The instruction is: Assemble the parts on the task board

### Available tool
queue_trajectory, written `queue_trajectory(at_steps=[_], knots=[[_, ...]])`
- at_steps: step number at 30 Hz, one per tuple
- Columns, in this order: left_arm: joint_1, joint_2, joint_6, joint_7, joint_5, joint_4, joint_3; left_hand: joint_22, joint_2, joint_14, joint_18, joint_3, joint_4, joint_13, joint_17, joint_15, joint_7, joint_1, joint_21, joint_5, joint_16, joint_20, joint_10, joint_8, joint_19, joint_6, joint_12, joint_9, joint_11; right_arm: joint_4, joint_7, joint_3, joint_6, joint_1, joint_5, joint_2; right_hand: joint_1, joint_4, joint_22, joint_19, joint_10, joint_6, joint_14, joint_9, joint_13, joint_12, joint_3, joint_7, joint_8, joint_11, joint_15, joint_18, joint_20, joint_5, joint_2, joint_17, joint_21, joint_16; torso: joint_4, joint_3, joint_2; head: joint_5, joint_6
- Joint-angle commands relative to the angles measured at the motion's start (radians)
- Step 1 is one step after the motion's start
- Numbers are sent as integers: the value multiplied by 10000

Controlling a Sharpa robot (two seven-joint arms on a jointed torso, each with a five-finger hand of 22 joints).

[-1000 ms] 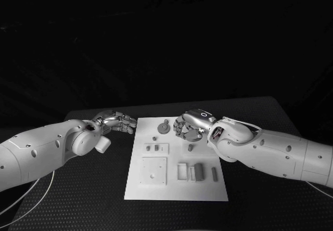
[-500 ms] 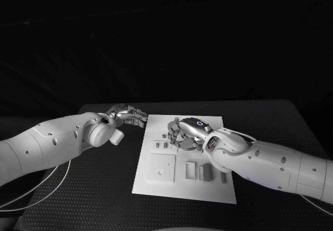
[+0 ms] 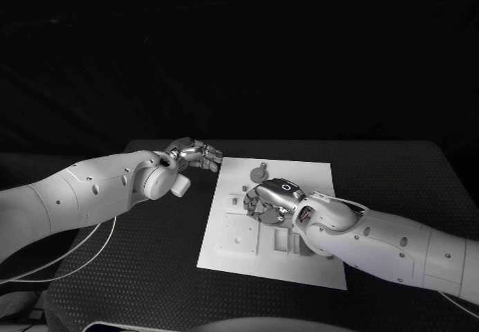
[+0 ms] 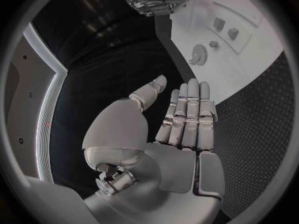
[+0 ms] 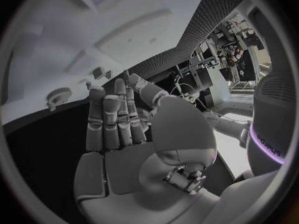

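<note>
A: Where's the task board (image 3: 300,173)?
B: Flat in the middle of the black worktop (image 3: 130,270), long side running near to far. Grey parts sit on it: a round part (image 3: 260,171) at the far end, small blocks (image 4: 225,28) beside it. Nearer slots are partly hidden by the right arm.

A: Right hand (image 3: 269,202)?
B: Over the board's middle, palm down, just above the parts. In the right wrist view its fingers (image 5: 115,117) are bent, with thumb and index fingertips pinched together, most likely on a small part. Looks like it is moving a part, but I can't tell which one, or whether it touches the board.

A: Left hand (image 3: 196,155)?
B: Off the board, just beyond its far left corner, above the worktop. Fingers (image 4: 190,114) stretched out side by side, thumb apart, holding nothing. My guess is it's parked clear so the right hand has room.

A: Progress?
B: A small part is most likely in the right hand, and assembly looks early.
</note>
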Motion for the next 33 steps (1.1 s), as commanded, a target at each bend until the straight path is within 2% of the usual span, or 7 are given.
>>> queue_trajectory(at_steps=[1, 8, 12, 25, 33], knots=[[26, 20, -162, 210, 97, 52, 9, -19, -19, 50, 30, -22, 18, -8, 16, 52, -46, -56, 19, 55, -69, 35, 48, 33, -10, 14, 44, 13, -18, -21, 76, -60, 263, -40, -528, 45, 44, 11, 155, -7, 46, 3, 28, 16, 12, -24, 24, 41, 34, 9, -57, 237, -57, 29, 40, 16, -23, -47, -4, 1, -5, 85, -84], [41, 37, -170, 210, 102, 52, 9, -24, -25, 50, 29, -21, 21, -9, 28, 53, -49, -60, 18, 55, -80, 36, 54, 36, -11, 19, 44, 14, -21, -29, 40, -231, 457, -147, -646, 125, 45, 12, 157, -6, 50, 2, 32, 19, 17, -27, 22, 41, 35, 9, -58, 237, -58, 28, 40, 21, -23, -48, -12, 4, -6, 152, -172], [43, 41, -170, 203, 103, 57, 8, -25, -25, 50, 29, -20, 21, -9, 31, 53, -50, -61, 18, 55, -83, 35, 56, 38, -12, 20, 44, 15, -21, -42, 17, -290, 590, -208, -674, 142, 45, 12, 157, -5, 51, 2, 33, 20, 19, -29, 21, 41, 35, 9, -57, 237, -58, 28, 42, 22, -23, -49, -8, 8, -9, 194, -238], [43, 4, -121, 170, 103, 43, 8, -33, -29, 48, 26, -17, 27, -13, 49, 55, -51, -68, 17, 56, -102, 36, 56, 39, -14, 20, 39, 15, -21, -32, -19, -352, 762, -217, -725, 89, 38, 13, 159, -7, 52, -4, 34, 24, 28, -38, 15, 43, 35, 10, -56, 237, -56, 27, 47, 31, -27, -54, -12, 6, -10, 229, -324], [43, -4, -87, 152, 103, 37, 8, -39, -33, 47, 24, -18, 32, -17, 62, 57, -49, -80, 16, 55, -115, 38, 53, 38, -16, 16, 33, 13, -18, -74, -152, -363, 661, -217, -877, 56, 38, 12, 160, -7, 55, -5, 36, 26, 33, -42, 12, 44, 36, 9, -57, 237, -57, 27, 48, 36, -27, -55, -11, 1, -7, 217, -338]])
